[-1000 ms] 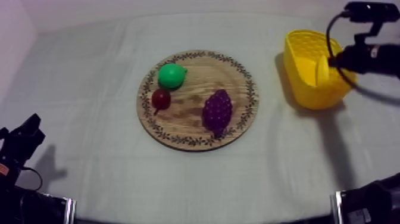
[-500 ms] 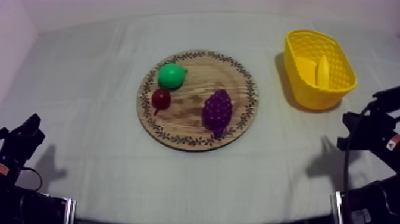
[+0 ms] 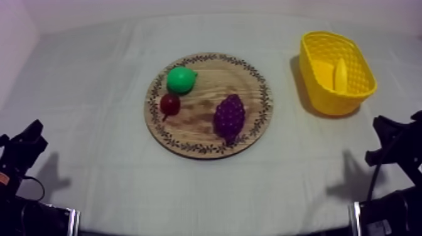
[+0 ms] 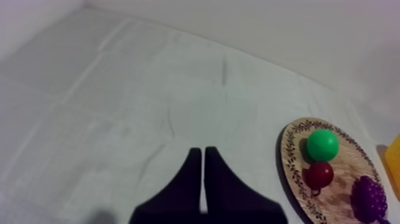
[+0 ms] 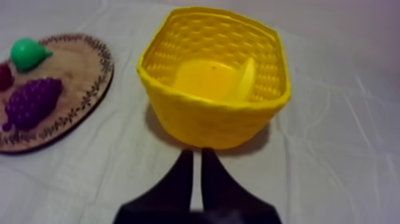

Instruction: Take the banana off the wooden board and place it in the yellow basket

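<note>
One yellow banana (image 3: 340,74) (propped up) inside yellow basket (image 3: 333,104).

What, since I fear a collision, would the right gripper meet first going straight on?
Probably the near wall of the yellow plastic lattice basket; the shut right gripper points at it.

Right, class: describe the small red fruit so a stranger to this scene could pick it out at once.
Find the round wooden board in the middle of the table. The small red fruit lies near its left edge in the top view, just in front of the green pear, left of the purple grapes. It is the smallest of the three and the only red one.
</note>
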Tool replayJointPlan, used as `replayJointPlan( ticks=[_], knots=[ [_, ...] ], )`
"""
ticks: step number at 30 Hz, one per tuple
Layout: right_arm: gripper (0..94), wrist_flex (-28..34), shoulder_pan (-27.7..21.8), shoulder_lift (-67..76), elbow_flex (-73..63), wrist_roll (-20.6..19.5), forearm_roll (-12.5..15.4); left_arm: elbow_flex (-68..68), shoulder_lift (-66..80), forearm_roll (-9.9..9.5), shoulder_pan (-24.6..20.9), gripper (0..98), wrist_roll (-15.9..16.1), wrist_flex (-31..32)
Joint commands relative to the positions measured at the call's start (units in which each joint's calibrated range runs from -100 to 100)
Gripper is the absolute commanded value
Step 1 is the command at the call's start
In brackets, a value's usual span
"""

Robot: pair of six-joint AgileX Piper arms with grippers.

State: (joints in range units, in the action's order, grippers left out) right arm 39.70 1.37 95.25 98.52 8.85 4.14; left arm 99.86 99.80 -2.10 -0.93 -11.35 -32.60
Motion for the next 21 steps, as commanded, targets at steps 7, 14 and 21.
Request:
replayJointPlan(
  ticks=[7, 14, 21],
  knots=[
    [1.8, 1.92, -1.06, 0.39, -0.47, -3.24, -0.35, 0.03, 0.03, 0.02, 0.03, 0.1, 0.00, 0.02],
    [0.5, -2.50, -1.46, 0.41, 0.96, -0.23, -2.40, 0.03, 0.03, 0.02, 0.03, 0.1, 0.01, 0.02],
    [0.3, -2.89, -1.52, 0.42, 1.13, 4.42, -2.77, 0.03, 0.03, 0.02, 0.03, 0.1, 0.00, 0.02]
  ],
)
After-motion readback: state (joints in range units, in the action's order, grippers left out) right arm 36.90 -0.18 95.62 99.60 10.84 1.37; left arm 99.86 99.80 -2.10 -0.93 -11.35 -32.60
